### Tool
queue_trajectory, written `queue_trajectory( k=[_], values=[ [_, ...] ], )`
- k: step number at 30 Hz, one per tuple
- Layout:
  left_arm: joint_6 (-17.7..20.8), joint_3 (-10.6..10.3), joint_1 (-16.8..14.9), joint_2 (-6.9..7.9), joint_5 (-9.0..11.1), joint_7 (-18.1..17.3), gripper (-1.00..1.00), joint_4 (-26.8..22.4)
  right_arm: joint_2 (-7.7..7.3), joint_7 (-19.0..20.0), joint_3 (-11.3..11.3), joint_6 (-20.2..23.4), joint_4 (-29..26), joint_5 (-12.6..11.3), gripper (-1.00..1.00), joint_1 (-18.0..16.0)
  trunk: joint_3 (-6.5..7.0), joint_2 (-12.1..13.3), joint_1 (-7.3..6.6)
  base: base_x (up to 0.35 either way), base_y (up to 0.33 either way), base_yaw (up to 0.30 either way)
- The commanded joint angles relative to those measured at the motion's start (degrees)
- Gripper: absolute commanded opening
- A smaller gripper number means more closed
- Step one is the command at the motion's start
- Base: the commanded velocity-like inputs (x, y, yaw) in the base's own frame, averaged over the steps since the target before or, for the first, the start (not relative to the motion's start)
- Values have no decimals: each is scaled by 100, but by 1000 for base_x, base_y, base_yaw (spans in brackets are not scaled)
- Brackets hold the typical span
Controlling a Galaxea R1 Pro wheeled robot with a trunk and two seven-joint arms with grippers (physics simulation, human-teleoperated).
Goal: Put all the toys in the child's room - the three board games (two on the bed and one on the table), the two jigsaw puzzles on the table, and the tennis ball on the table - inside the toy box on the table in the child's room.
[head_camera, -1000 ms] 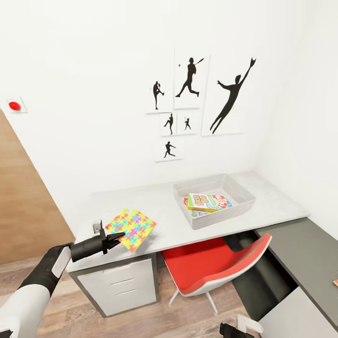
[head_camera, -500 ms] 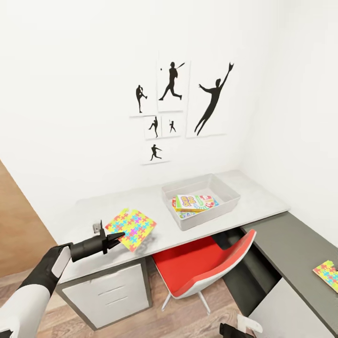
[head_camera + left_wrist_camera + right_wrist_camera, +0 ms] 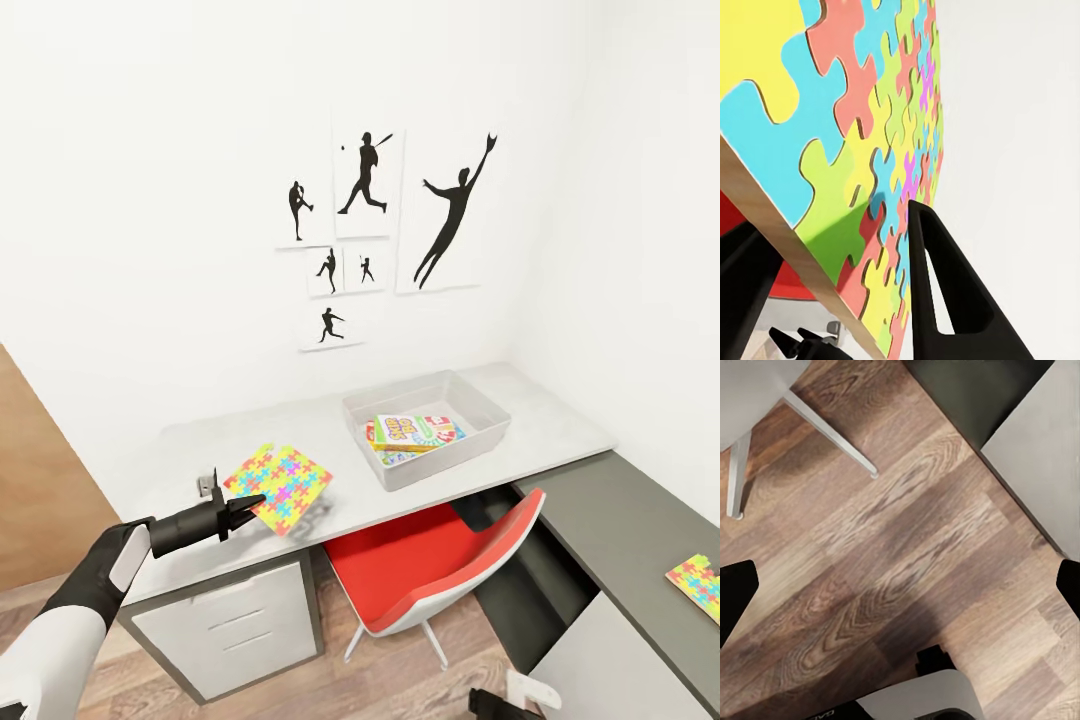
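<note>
Nothing has shifted since half a second ago: left gripper (image 3: 245,507) pinches a jigsaw puzzle (image 3: 280,487) above the tabletop (image 3: 560,430), beside the toy box (image 3: 427,427); another puzzle (image 3: 697,585) lies apart. Right gripper's (image 3: 900,585) fingers look spread.

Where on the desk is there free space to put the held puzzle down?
Bare top lies between the held jigsaw puzzle and the toy box, and along the wall behind both. The toy box already holds board games. The dark grey section is free except for the second puzzle.
</note>
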Motion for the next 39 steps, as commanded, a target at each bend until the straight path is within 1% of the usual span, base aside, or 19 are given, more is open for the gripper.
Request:
queue_trajectory(
  k=[1, 7, 12, 13, 15, 16, 17, 19, 20, 21, 22, 23, 24, 27, 32, 35, 36, 37, 39],
  values=[
    [23, 9, -5, -1, -8, -16, -100, 1, -11, -25, 48, -20, -7, -61, 100, -4, -12, -12, 3, 0, 0, 0],
    [22, 37, -5, 8, -14, -18, -100, 1, -57, -9, 44, -26, -53, -51, 100, -4, -12, -12, 3, 0, 0, 0],
    [22, 45, -5, 96, -5, -58, -100, 1, -99, -1, 30, -6, -120, -88, 100, -4, -12, -12, 3, 0, 0, 0],
    [22, 42, -5, 113, -3, -78, -100, 1, -137, 0, 30, 4, -193, -102, 100, -4, -12, -12, 3, 0, 0, 0],
    [22, 39, -5, 135, -1, -118, -100, 1, -262, 2, 27, 24, -388, -121, 100, 7, -12, -12, 3, 0, 0, 0],
    [22, 38, -5, 143, -2, -141, -100, 1, -405, 4, 20, 66, -582, -148, 100, 62, -12, -12, 3, 0, 0, 0],
    [22, 37, -5, 150, -4, -166, -100, 1, -760, 4, 11, 285, -1159, -346, 100, 292, -12, -12, 3, 0, 0, 0],
    [22, 37, -5, 154, -4, -180, -100, 1, -1260, -36, 2, 811, -2320, -853, 100, 713, -12, -12, 3, 0, 0, 0],
    [21, 35, -5, 156, -3, -185, -100, 1, -1476, -118, -8, 1101, -2914, -1125, 100, 946, -12, -12, 3, 0, 0, 0],
    [22, 29, -5, 156, -1, -187, -100, 1, -1678, -311, -42, 1360, -3404, -1367, 100, 1168, -12, -12, 3, 0, 0, 0],
    [22, 22, -5, 157, -1, -189, -100, 1, -1833, -526, -87, 1552, -3745, -1543, 100, 1333, -12, -12, 3, 0, 0, 0],
    [22, 17, -5, 157, 0, -190, -100, 1, -1936, -799, -152, 1694, -3975, -1663, 100, 1444, -12, -12, 3, 0, 0, 0],
    [22, 15, -5, 157, -1, -191, -100, 1, -2009, -1037, -216, 1795, -4122, -1743, 100, 1514, -12, -12, 3, 0, 0, 0],
    [19, 11, -5, 157, -6, -187, -100, 1, -2116, -1347, -354, 2002, -4298, -1841, 100, 1599, -12, -12, 3, 0, 0, 0],
    [17, 4, -5, 156, -7, -184, -100, 1, -2172, -1467, -554, 2170, -4431, -1881, 100, 1638, -12, -12, 3, 0, 0, 0],
    [11, 2, -5, 157, -8, -183, -100, 1, -2200, -1483, -731, 2218, -4762, -1887, 100, 1649, -12, -12, 3, 0, 0, 0],
    [8, 2, -5, 157, -8, -183, -100, 1, -2236, -1486, -804, 2262, -4978, -1888, 100, 1652, -12, -12, 3, 0, 0, 0],
    [7, 1, -5, 156, -6, -183, -100, 1, -2304, -1487, -870, 2354, -5243, -1888, 100, 1654, -12, -12, 3, 0, 0, 0],
    [6, 1, -5, 153, -7, -183, -100, 1, -2447, -1494, -1035, 2658, -5872, -1898, 100, 1655, -12, -12, 3, 0, 0, 0]
  ],
)
